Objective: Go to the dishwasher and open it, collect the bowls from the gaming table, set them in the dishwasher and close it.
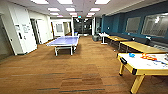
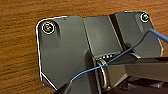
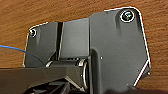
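At the right of the head view stands the gaming table, white-topped with a yellow edge and yellow legs. A bright blue bowl sits on its far-left part, and orange and coloured game pieces lie beside it. The dishwasher is out of view. Both wrist views look down on brown carpet past the robot's own dark plate and jointed bar, and a thin blue cable crosses each.
A blue table-tennis table stands mid-room, ahead and left. Yellow-topped tables line the teal right wall. White walls and doors run along the left. A wide stretch of brown carpet lies between me and the gaming table.
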